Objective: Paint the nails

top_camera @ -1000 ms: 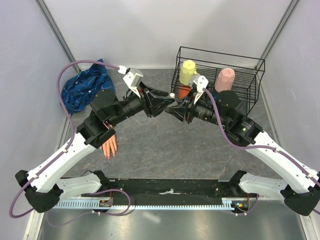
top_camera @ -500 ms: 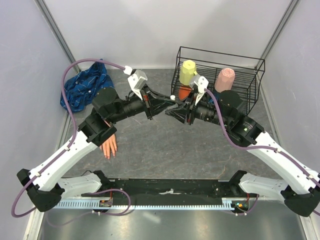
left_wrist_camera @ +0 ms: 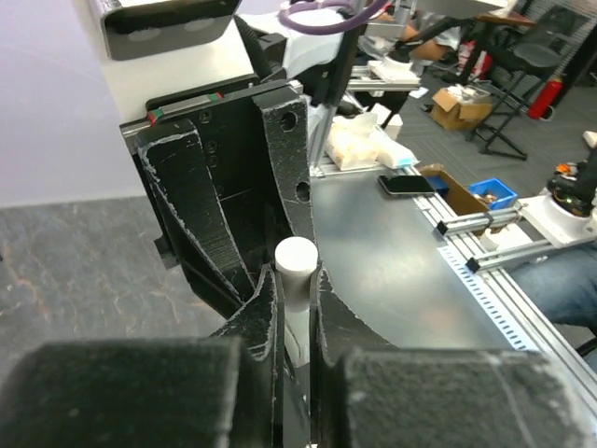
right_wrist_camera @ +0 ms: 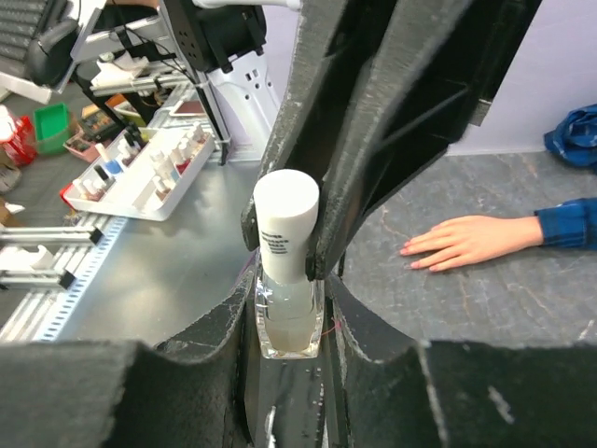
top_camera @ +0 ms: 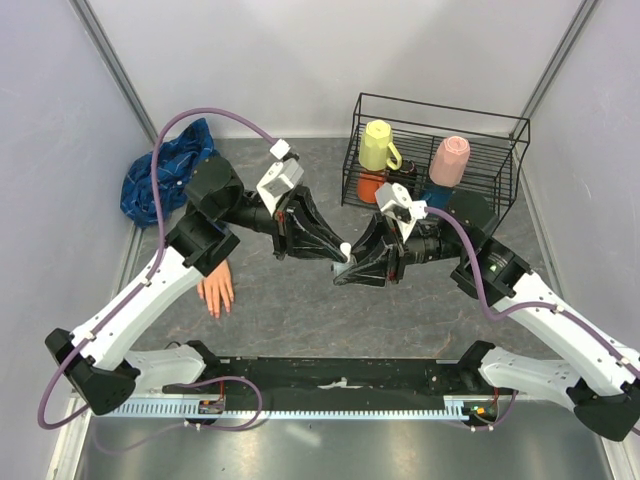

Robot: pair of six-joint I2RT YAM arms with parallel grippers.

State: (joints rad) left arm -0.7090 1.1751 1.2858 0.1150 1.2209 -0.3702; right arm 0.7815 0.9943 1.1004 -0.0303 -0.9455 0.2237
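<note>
The job is at its opening step: getting the brush out of the polish. The right fingers (right_wrist_camera: 368,341) are clenched on the clear glass body of the small bottle (right_wrist_camera: 287,313), holding it upright above the middle of the desk (top_camera: 300,315). The left fingers (left_wrist_camera: 256,322) come in from the opposite side and are clamped on its white cap (right_wrist_camera: 284,219). The cap sits fully down on the neck, so by my reading nothing is unscrewed yet. The next move calls for a twist of the cap against a steady hold on the glass. After that comes a straight pull to free the brush and a carry across to the mannequin hand (top_camera: 216,290). It lies palm down near the left edge, partly under the left arm, well apart from the bottle. Its nails (right_wrist_camera: 410,254) are pinkish red and very small, so each stroke will need a light, exact touch. The desk is grey and mottled like stone, walled by pale panels. A blue plaid sleeve (right_wrist_camera: 571,222) trails to a heap of cloth in the far left corner. A black wire basket (top_camera: 440,108) at the back right holds a yellow mug (top_camera: 376,145) and a pink cup (top_camera: 450,160).
</note>
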